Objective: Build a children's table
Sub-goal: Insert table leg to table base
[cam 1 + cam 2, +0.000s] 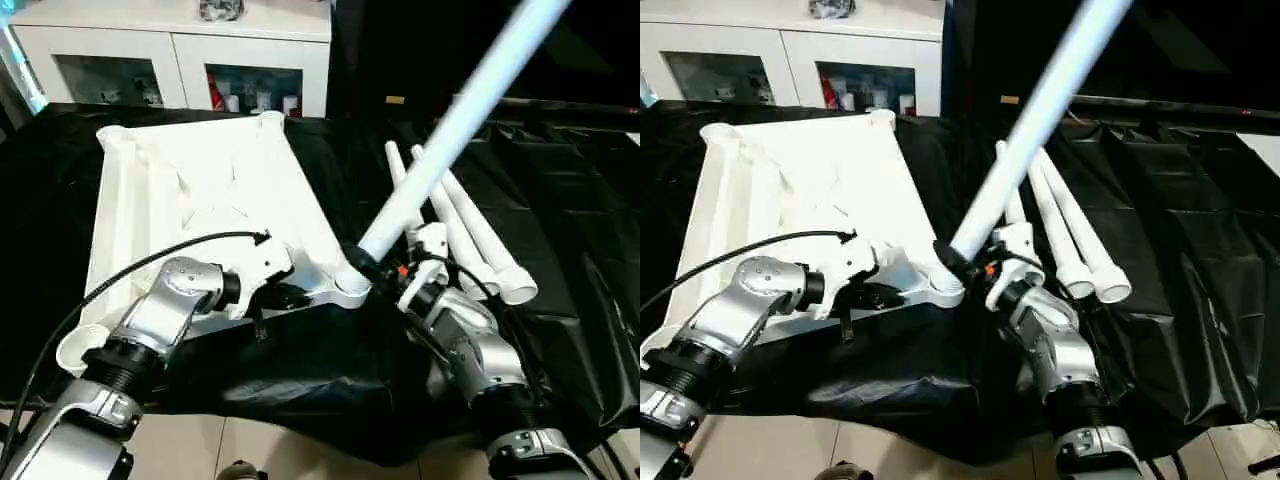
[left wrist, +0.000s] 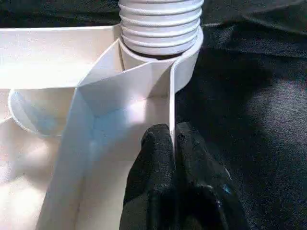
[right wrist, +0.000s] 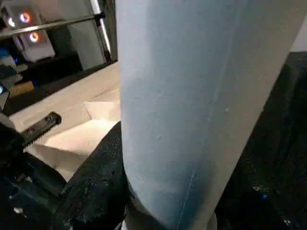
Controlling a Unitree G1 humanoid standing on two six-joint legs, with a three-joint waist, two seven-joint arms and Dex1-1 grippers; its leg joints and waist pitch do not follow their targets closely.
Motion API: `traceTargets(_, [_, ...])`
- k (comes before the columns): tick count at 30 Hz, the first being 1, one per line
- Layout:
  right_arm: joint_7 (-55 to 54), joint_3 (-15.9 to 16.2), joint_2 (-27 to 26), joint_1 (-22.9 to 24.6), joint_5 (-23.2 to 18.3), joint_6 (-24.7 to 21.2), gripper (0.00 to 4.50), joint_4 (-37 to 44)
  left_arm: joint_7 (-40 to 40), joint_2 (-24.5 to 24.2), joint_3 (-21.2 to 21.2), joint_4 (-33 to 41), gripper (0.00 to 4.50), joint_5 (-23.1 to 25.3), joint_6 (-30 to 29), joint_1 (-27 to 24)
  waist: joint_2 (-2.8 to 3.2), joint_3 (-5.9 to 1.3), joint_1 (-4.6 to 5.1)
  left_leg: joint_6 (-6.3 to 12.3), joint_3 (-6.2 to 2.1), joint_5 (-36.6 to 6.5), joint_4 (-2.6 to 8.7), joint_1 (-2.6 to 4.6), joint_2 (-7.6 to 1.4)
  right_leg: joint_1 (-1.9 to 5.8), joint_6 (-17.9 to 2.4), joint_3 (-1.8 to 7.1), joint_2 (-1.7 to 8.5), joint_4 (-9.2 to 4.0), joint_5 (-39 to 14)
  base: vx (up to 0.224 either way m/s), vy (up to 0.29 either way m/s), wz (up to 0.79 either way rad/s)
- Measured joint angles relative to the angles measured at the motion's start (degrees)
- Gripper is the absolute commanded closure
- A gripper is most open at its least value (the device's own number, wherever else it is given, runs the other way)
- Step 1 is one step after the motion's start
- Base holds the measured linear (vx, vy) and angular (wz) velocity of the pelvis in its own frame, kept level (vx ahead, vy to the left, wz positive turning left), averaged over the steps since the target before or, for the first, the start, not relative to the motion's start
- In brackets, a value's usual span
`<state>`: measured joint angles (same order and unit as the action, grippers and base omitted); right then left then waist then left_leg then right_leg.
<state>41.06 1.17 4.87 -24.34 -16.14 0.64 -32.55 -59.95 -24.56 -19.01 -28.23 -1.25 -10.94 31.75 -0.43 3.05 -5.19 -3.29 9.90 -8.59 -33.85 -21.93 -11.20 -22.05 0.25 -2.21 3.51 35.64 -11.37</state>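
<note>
Children's table top (image 1: 200, 190) lies underside up on black-draped tabletop (image 1: 560, 200). Left claw (image 2: 173, 143) pinched tight on thin rim wall of the top, just beside near corner socket (image 1: 352, 285). In that socket: ribbed end of one leg (image 1: 450, 125), leaning up and away. Right claw (image 1: 385, 265) half open, clasping this leg near its base. Three spare legs (image 1: 470, 235) lie side by side, right of the top. White cabinet (image 1: 180, 50) behind holds small items behind glass.

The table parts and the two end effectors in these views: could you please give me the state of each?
Table top: upside down on the black cloth, ribs up.
Raised leg: tilted, threaded end in the near corner socket.
Spare legs: three, lying loose on the cloth.
Left end effector: shut on the top's rim.
Right end effector: gripping the raised leg.
</note>
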Motion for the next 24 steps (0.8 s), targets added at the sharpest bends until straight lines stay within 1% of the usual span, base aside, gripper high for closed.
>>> traceTargets(5, [0.08, 2.79, 1.72, -1.19, 2.73, -0.12, 2.59, 0.49, 0.02, -0.01, 0.00, -0.23, 4.50, 0.27, 0.16, 0.07, -0.01, -0.03, 0.08, 0.00, 0.00, 0.00, 0.02, 0.04, 0.01, -0.01, 0.03, 0.00, 0.00, -0.04, -0.02, 0.000, 0.000, 0.00])
traceTargets(9, [2.42, 5.29, 3.38, -3.51, 4.88, -1.54, 2.59, -0.38, -0.09, -0.09, 0.00, -0.22, 4.50, 0.41, 0.14, 0.07, -0.14, -0.11, 0.14, 0.00, -0.01, 0.00, 0.37, 0.07, 0.05, 0.04, 0.03, -0.04, 0.00, -0.51, -0.02, 0.000, 0.000, 0.00])
traceTargets(11, [3.96, 6.31, 4.21, -4.71, 5.72, -1.96, 2.59, -1.23, -0.45, -0.11, -0.01, -0.22, 4.50, 0.45, 0.14, 0.06, -0.27, -0.20, 0.15, 0.00, -0.01, 0.00, 0.37, 0.08, 0.08, 0.04, 0.02, -0.01, 0.00, -0.54, -0.01, 0.000, 0.000, 0.00])
traceTargets(12, [4.70, 6.41, 4.43, -4.84, 5.77, -2.23, 2.59, -1.37, -0.64, -0.17, -0.05, -0.22, 4.50, 0.50, 0.14, 0.05, -0.46, -0.32, 0.14, 0.00, -0.01, 0.00, 0.37, 0.10, 0.08, 0.05, 0.02, -0.01, 0.00, -0.53, -0.01, 0.000, 0.000, 0.00])
traceTargets(15, [6.88, 6.80, 5.20, -5.45, 5.77, -2.42, 2.59, -2.17, -1.36, -0.27, -0.22, -0.21, 4.50, 0.64, 0.15, 0.01, -0.71, -0.55, 0.14, 0.00, -0.01, 0.00, 0.40, 0.27, 0.08, 0.10, 0.02, 0.00, 0.00, -0.56, -0.01, 0.000, 0.000, 0.00])
traceTargets(18, [9.02, 6.96, 5.43, -6.89, 5.71, -2.42, 2.59, -4.39, -1.83, -0.62, -0.51, -0.15, 4.50, 0.95, 0.15, -0.02, -0.79, -0.60, 0.18, -0.01, 0.00, -0.01, 0.66, 0.71, 0.13, 0.18, 0.05, 0.01, 0.01, -0.65, -0.03, 0.000, 0.000, 0.00])
traceTargets(24, [15.50, 6.99, 6.71, -9.12, 5.04, -2.41, 2.59, -7.29, -4.04, -1.93, -1.24, 0.92, 4.50, 0.99, 0.90, -0.09, -0.88, -0.65, 0.03, -0.01, 0.01, -0.01, 1.01, 0.77, 0.14, 0.22, 0.06, -0.03, 0.00, -0.65, -0.04, 0.000, 0.000, 0.00])
